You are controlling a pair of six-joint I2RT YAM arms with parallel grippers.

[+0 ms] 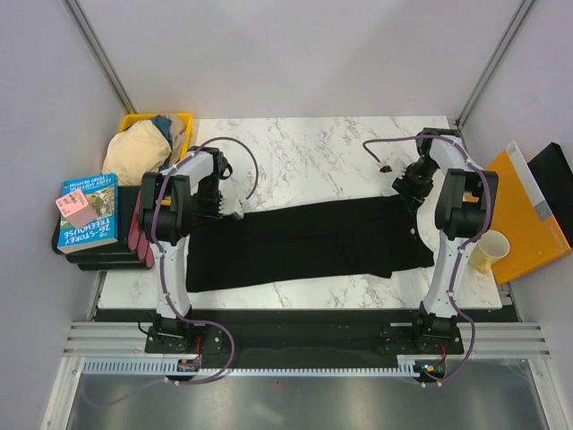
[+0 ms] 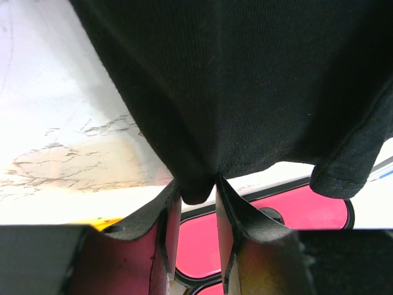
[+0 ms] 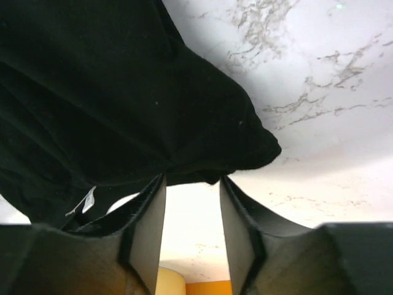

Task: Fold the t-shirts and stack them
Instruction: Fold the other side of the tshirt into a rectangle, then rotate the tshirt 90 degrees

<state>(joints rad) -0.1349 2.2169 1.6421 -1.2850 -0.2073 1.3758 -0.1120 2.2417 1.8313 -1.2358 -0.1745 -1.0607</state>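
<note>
A white, grey-veined marble tabletop (image 1: 313, 152) carries everything here. Directly on it lies one black t-shirt (image 1: 304, 242), stretched lengthwise from the left side to the right, over the middle and near part of the surface. On the left its near edge runs close to the front of the tabletop, and towards the right it slants farther in. The cloth lies mostly flat with a few long creases, and at its left end it lifts off the marble. A yellow bin (image 1: 183, 119) sits at the far left corner and an orange folder (image 1: 528, 224) juts past the right edge. I cannot tell how much of either rests on the marble.
</note>
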